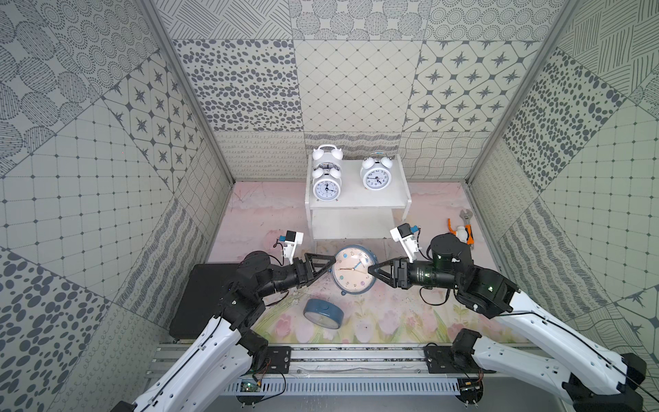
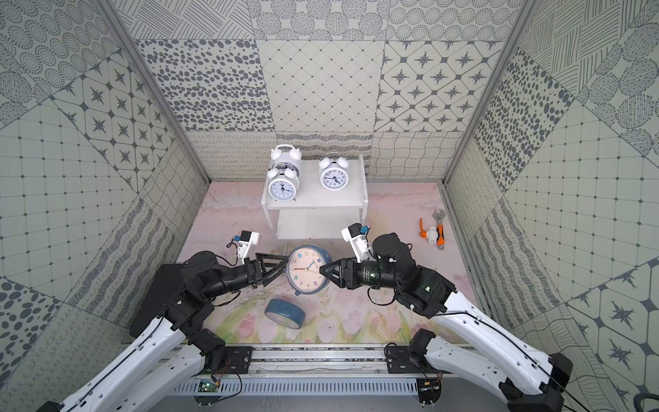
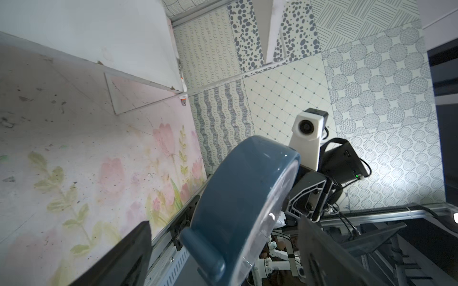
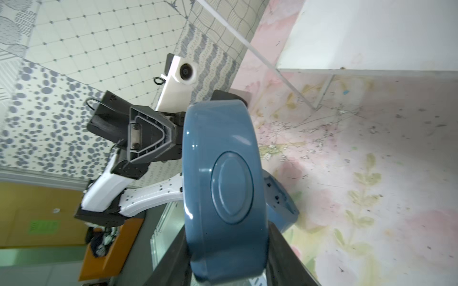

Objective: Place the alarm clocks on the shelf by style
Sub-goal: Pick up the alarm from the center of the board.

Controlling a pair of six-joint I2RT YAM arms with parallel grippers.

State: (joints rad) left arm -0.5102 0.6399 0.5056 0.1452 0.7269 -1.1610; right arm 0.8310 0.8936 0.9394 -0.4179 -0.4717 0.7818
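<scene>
Pincers flank a raised blue clock (image 1: 353,269), which is held off the desk (image 1: 392,314) with its cream face up, just at 6 o'clock of the shelf (image 1: 356,204). The right pincer (image 1: 371,269) is clamped on the clock's 3 o'clock rim; in the right wrist view the blue case sits tight between both dark jaws. The left pincer (image 1: 331,264) straddles the 9 o'clock rim, spread wide. The left wrist view shows a gap between its fingers (image 3: 119,260) and the case, so it grips nothing.

A second blue clock (image 1: 323,313) stands on its rim, button side up, on the desk at 7 o'clock of the raised one. On the shelf's top tier, a front white clock (image 1: 326,185) and a rear white clock (image 1: 327,155) stand one behind the other toward 9 o'clock, and a third white clock (image 1: 376,177) stands toward 3 o'clock. An orange-and-white tool (image 2: 433,233) lies at 2 o'clock.
</scene>
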